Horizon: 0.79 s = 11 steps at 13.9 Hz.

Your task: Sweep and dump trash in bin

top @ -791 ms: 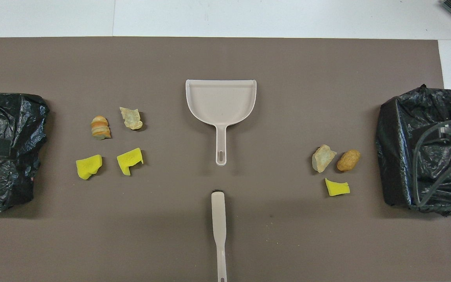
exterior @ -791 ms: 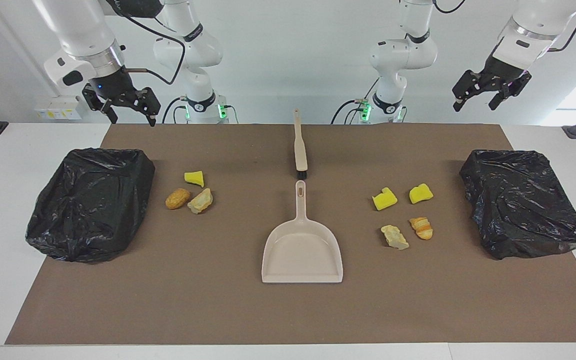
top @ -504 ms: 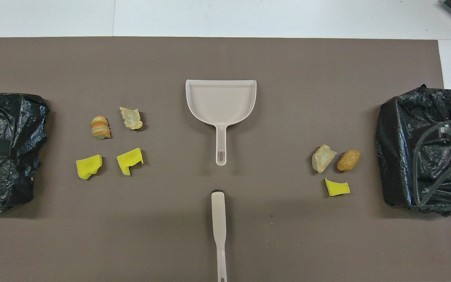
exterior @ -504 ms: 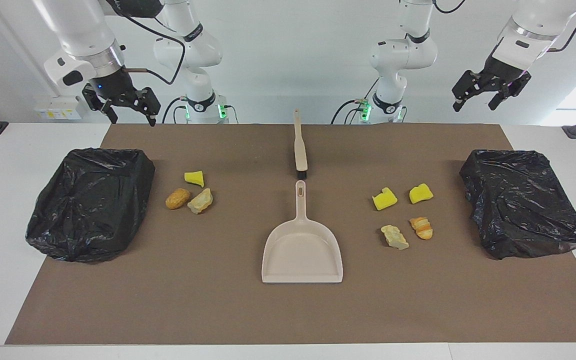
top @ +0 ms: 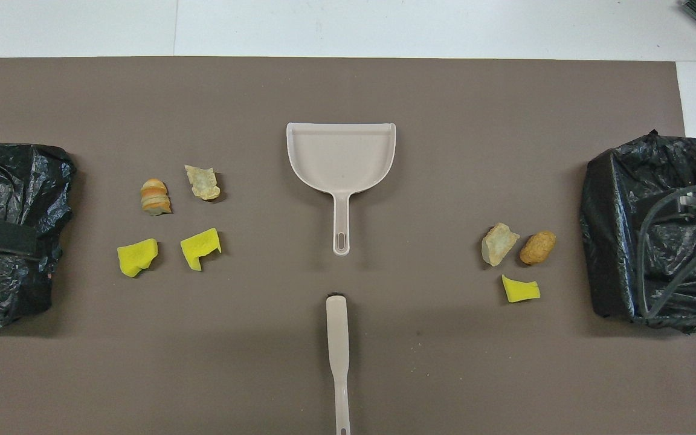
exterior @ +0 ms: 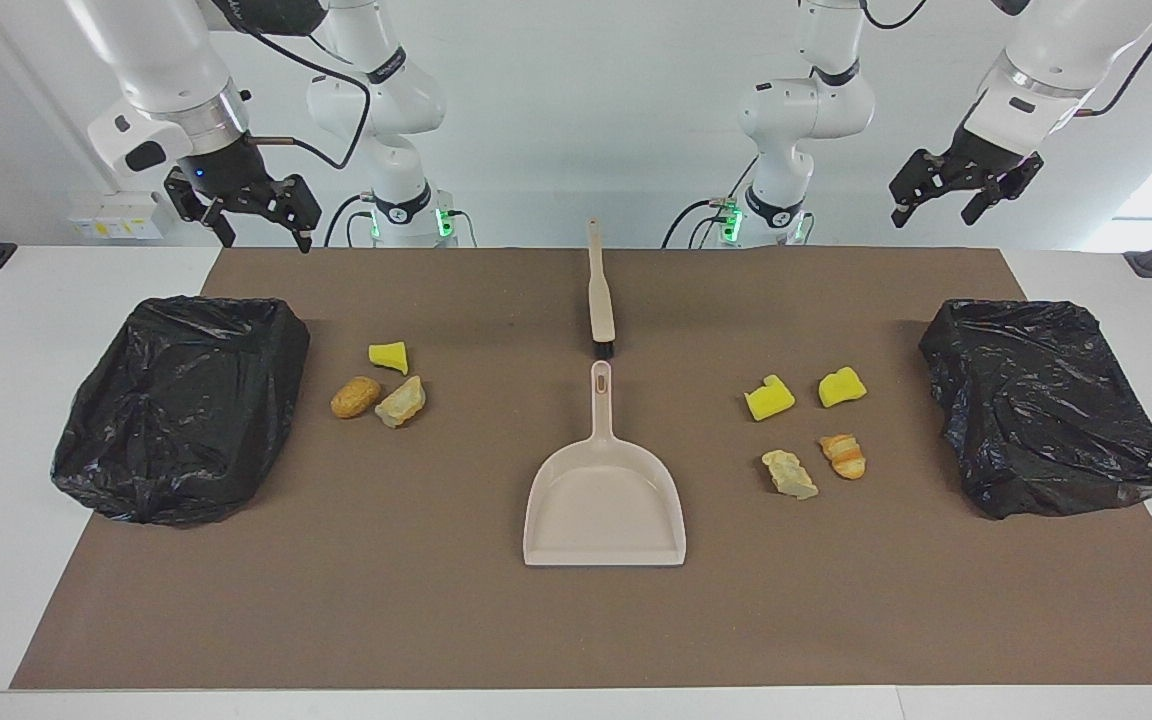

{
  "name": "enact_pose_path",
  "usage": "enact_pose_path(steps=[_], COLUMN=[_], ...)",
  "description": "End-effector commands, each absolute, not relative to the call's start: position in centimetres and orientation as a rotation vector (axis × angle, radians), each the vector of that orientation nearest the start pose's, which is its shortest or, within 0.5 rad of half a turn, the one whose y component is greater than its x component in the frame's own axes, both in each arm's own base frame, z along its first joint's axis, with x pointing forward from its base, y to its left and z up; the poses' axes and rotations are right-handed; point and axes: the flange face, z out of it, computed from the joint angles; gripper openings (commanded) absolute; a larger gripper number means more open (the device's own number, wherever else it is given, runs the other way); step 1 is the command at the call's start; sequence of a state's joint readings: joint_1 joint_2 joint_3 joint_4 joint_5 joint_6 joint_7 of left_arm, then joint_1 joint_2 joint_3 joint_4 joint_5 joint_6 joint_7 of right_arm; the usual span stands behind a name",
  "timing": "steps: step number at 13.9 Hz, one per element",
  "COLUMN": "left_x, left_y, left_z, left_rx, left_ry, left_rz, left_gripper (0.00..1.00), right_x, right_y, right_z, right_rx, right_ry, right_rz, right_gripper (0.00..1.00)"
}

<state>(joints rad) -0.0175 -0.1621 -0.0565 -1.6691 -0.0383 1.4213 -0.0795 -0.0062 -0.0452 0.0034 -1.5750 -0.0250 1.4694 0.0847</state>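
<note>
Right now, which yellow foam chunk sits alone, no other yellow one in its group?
The yellow chunk toward the right arm's end, beside the tan lump and pale chunk. The other two yellow chunks lie together toward the left arm's end.

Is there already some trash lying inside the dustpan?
No. The dustpan is bare inside, and all seven bits of trash lie on the brown mat to either side of it.

Dustpan (top: 341,158) mid-mat, brush (top: 337,344) nearer robots; trash (top: 202,182) scattered either side.
</note>
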Motion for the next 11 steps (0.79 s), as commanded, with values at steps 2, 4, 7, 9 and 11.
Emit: enact_pose_path(steps=[2, 4, 7, 9, 11], left_x=[42.9, 40.5, 38.3, 36.7, 34.8], left_y=[-9.8, -12.7, -15.9, -19.9, -24.2], left_z=[62.7, 61.1, 59.0, 57.3, 55.0], left_rx=[-3.135, -3.127, -3.133, -3.13, -3.129], left_ry=[-0.053, -0.121, -0.104, -0.153, -0.237], left_rz=[0.203, 0.195, 0.247, 0.245, 0.196], left_gripper=[1.0, 1.0, 1.0, 1.0, 1.0], right_x=[52.4, 52.4, 51.8, 52.1, 53.1], right_y=[-0.6, -0.7, -0.8, 0.0, 0.6], right_z=[63.8, 63.8, 63.7, 63.7, 62.2], right_rx=[-3.146, -3.146, -3.147, -3.148, -3.15], right_ry=[0.16, 0.158, 0.163, 0.144, 0.127], right_rz=[0.086, 0.084, 0.125, 0.113, 0.163], right_gripper=[1.0, 1.0, 1.0, 1.0, 1.0])
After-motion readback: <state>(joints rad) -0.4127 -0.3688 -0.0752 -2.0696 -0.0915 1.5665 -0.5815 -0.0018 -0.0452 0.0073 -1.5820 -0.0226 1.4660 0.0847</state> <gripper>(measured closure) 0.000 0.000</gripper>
